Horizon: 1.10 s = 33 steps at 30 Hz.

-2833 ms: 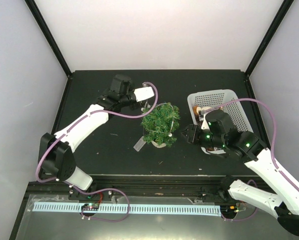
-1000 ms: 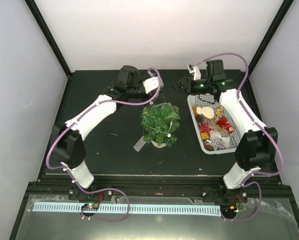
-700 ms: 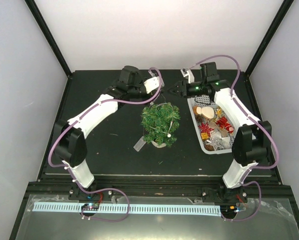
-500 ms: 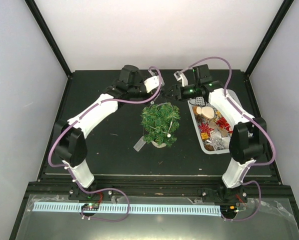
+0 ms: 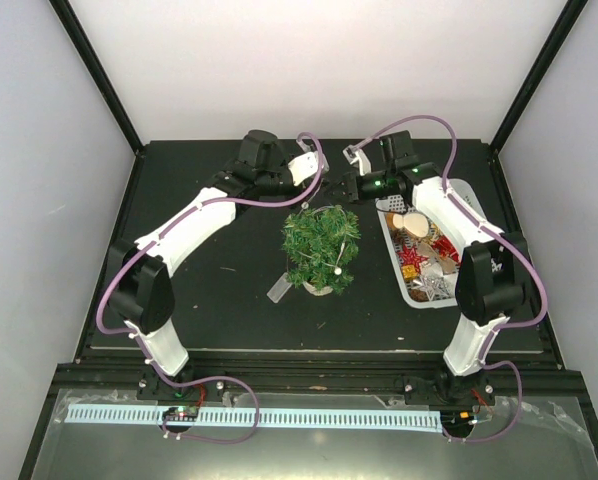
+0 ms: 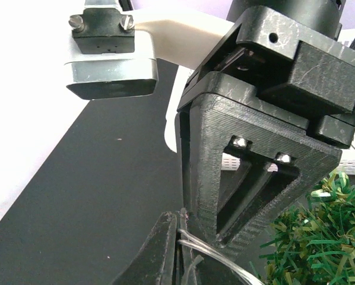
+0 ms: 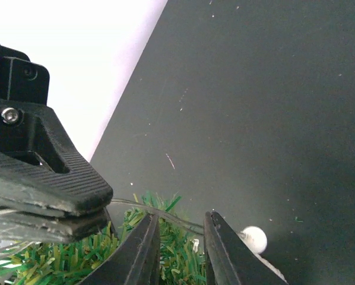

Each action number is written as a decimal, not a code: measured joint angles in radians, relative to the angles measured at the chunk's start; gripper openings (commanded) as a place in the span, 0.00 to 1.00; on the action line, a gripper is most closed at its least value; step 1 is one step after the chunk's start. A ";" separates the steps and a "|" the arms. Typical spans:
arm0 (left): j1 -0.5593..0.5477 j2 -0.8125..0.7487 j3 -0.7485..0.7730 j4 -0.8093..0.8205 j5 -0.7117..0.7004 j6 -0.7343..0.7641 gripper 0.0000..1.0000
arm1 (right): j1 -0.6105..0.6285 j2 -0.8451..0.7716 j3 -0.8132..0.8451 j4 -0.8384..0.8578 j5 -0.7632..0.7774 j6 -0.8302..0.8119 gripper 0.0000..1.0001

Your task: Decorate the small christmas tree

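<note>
The small christmas tree [image 5: 321, 242] stands mid-table in its cream pot [image 5: 317, 289]. A clear light wire with small white bulbs lies over it. My left gripper [image 5: 312, 192] is just behind the tree top, shut on the clear wire [image 6: 216, 255]. My right gripper [image 5: 347, 188] is right beside it, jaws a little apart over the tree top [image 7: 100, 258]. The wire [image 7: 165, 215] crosses just beyond its fingertips, with a white bulb [image 7: 253, 238] to their right. In the right wrist view the left gripper's fingers [image 7: 47, 193] pinch the wire. My right gripper's body [image 6: 266, 148] fills the left wrist view.
A white basket [image 5: 431, 302] of red, gold and silver ornaments stands right of the tree. A small clear plastic piece [image 5: 279, 288] lies on the black table [image 5: 199, 290] by the pot. White walls close in the back and sides.
My right arm has swung from the front of the basket round to behind the tree, ending next to my left gripper. The left gripper shifted slightly and still holds the wire.
</note>
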 measured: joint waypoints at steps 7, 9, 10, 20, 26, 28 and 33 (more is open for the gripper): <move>0.000 0.000 0.000 -0.001 0.007 0.000 0.05 | 0.010 0.002 0.001 0.016 -0.002 0.015 0.04; 0.000 0.000 0.000 -0.001 0.007 0.000 0.05 | 0.010 0.002 0.001 0.023 -0.002 0.014 0.01; 0.000 0.000 0.000 -0.001 0.007 0.000 0.05 | 0.010 0.002 0.001 0.026 -0.001 0.017 0.01; 0.000 0.001 0.000 -0.002 0.005 0.000 0.04 | 0.010 -0.010 -0.001 0.022 0.020 0.008 0.35; 0.000 0.002 0.000 -0.003 0.005 0.000 0.04 | 0.010 -0.018 -0.002 0.014 0.036 0.008 0.40; 0.000 0.002 0.001 -0.003 0.005 0.000 0.04 | 0.010 -0.019 -0.002 0.015 0.034 0.008 0.40; 0.000 0.017 0.028 -0.022 0.011 0.000 0.05 | 0.011 -0.019 -0.002 0.021 0.028 0.013 0.41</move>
